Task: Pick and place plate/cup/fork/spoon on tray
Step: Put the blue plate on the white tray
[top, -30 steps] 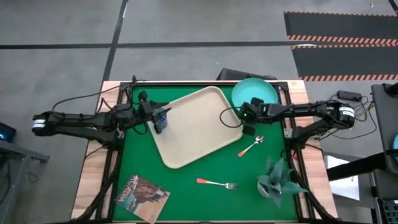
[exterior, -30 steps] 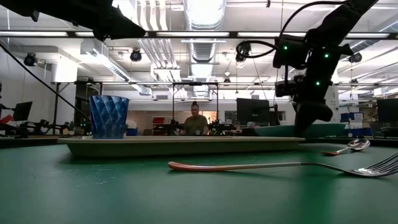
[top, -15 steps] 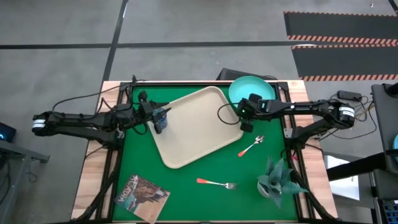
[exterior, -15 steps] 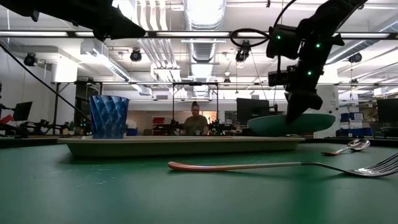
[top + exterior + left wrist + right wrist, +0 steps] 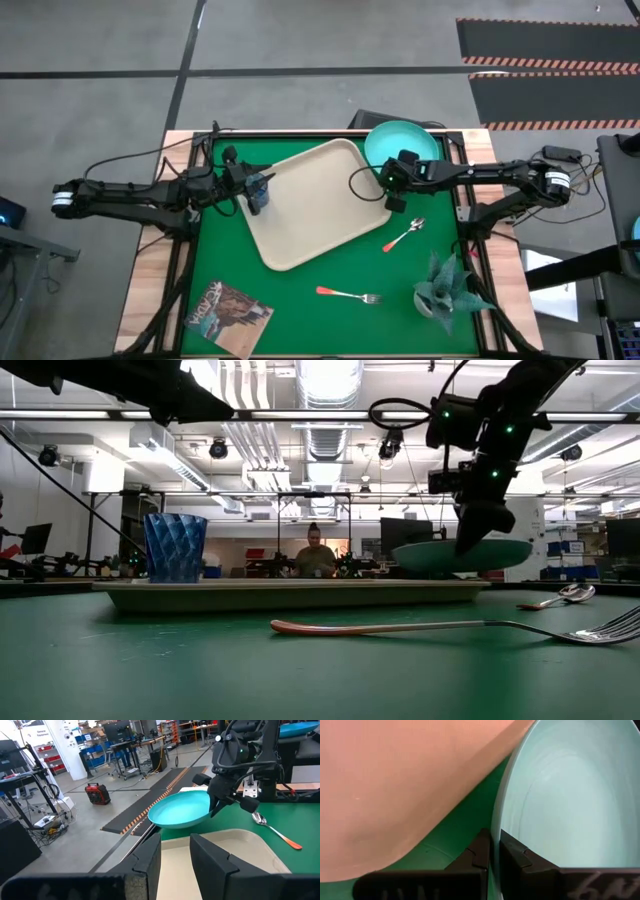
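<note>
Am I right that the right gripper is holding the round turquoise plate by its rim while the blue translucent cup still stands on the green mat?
Not quite: the blue translucent cup stands on the beige rectangular tray, as the low view shows. The right gripper does hold the round turquoise plate by its rim.

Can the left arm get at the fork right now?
Probably not yet. The left gripper hovers above the cup on the tray, and the fork lies across the mat beyond the tray, nearer the right arm's side.

cup [image 5: 258, 193]: partly hidden by left gripper [image 5: 250, 188] | fork [image 5: 450, 627]: tines cut off at edge
</note>
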